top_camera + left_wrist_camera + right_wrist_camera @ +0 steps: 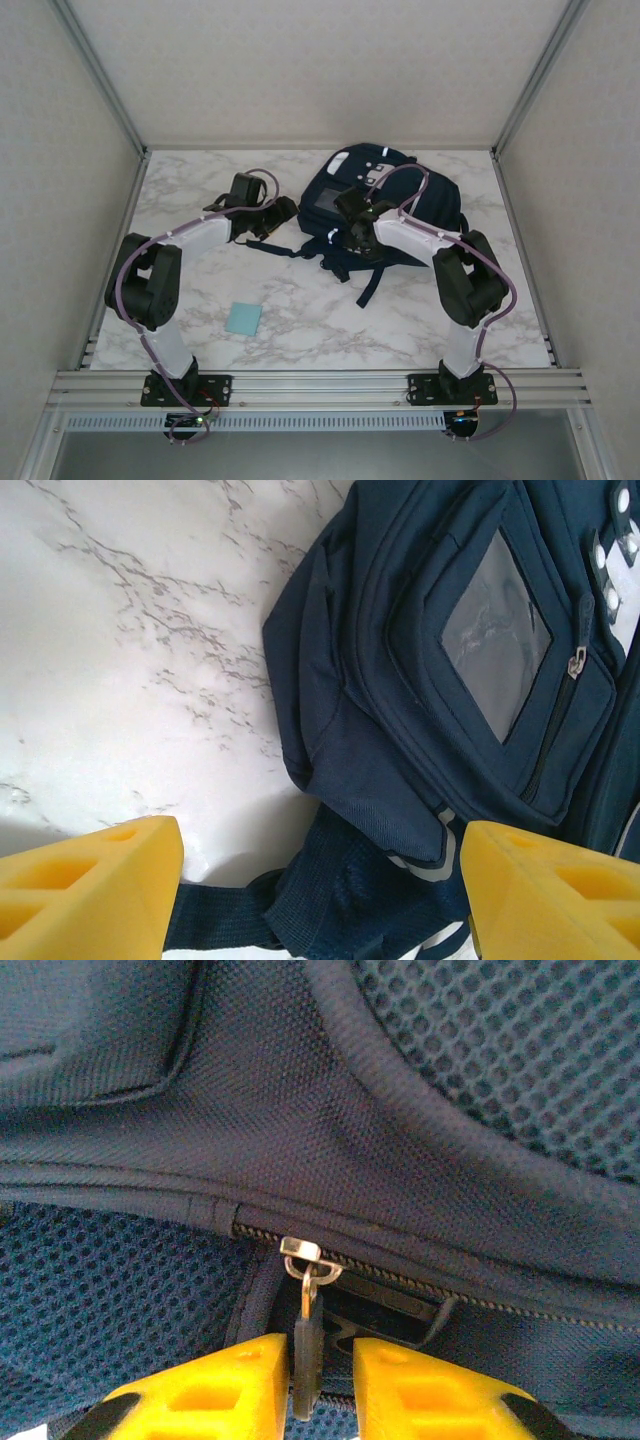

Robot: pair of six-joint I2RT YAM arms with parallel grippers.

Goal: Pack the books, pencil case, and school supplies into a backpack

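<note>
- The backpack (385, 205) is lying flat at the far middle of the marble surface (330, 330), with its black straps trailing towards the arms.
- The right claw (322, 1385) is sitting down on the backpack, pointing at a zip line that is running between navy fabric and blue mesh.
- The black zipper pull (308, 1355) is hanging from its metal slider (300, 1250) and standing between the two yellow fingers (215, 1390).
- The right claw's jaws are standing narrow about that pull: one finger is lying against it, while a thin dark gap is showing on the other side. I cannot tell whether the grip is firm.
- The left claw (320, 890) is hanging wide apart and holding nothing, just beside the left edge of the backpack, over a strap and a fabric corner.
- The grey patch (495, 645) on the front pocket is facing upward.
- The light-blue pad (243, 318) is lying alone on the surface, near the left arm and well apart from the backpack.
</note>
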